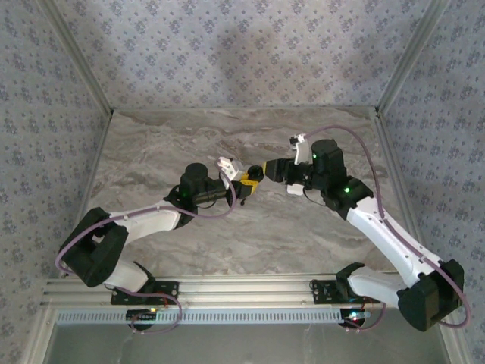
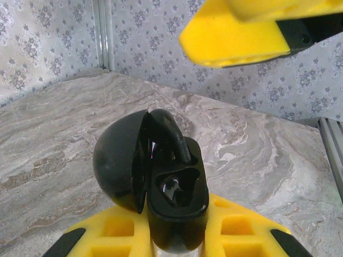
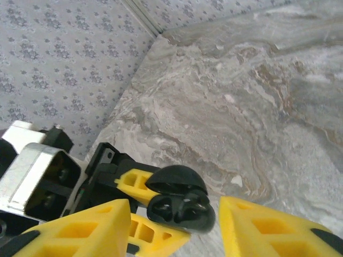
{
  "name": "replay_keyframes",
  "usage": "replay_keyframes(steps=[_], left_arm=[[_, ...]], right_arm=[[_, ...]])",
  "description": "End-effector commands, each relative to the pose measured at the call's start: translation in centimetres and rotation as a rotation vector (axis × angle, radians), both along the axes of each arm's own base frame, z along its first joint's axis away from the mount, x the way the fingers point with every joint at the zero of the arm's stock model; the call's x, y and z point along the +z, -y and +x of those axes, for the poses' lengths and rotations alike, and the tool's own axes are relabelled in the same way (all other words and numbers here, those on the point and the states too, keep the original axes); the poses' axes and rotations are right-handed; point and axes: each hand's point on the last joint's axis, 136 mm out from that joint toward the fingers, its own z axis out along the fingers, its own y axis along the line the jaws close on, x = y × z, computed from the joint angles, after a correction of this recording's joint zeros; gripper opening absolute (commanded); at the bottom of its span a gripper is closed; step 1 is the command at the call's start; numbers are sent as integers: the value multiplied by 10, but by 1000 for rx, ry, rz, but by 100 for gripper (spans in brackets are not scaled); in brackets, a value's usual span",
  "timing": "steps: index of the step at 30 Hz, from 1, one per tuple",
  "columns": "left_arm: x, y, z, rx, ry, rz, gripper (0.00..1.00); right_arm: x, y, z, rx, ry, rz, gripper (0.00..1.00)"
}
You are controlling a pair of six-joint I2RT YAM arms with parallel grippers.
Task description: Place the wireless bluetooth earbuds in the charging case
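The left gripper [image 2: 177, 238] has its yellow jaws clamped on the bottom of the charging case [image 2: 161, 182], holding it up off the marble table [image 3: 257, 96]. The case lid [image 2: 118, 160] is flipped open to the side. Inside, the far pocket has one of the wireless bluetooth earbuds [image 2: 172, 136] sitting in it, stem poking up. The near pocket [image 2: 172, 190] just looks like a shiny hollow, can't really tell more. The right gripper [image 3: 176, 222] hangs right by the case mouth, jaws spread apart with nothing pinched between them
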Motion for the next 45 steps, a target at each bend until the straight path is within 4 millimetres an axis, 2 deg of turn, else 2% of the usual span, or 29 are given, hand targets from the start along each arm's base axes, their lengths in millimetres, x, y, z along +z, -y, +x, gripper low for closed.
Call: replay_keyframes(steps=[1,3,8,20,31,38,45], left_arm=[[31,3,-8,-35,79,-51,8],[31,3,-8,-35,80,-51,8],[31,3,-8,-37,81,-49,8],[32,3,-9,-42,86,-49,8],[33,2,-9,-36,90,-45,8],[33,2,-8,-30,94,-43,8],[32,1,-7,-27,91,-40,8]], right_arm=[[5,-1,1,13,-49,31,42],[3,-2,3,24,-71,39,36],[2,-10,8,60,-113,76,31],[-4,-19,14,92,-166,101,33],[-9,-23,9,119,-191,95,27],[-16,-23,0,125,-212,81,28],[-20,-23,-5,128,-228,64,38]])
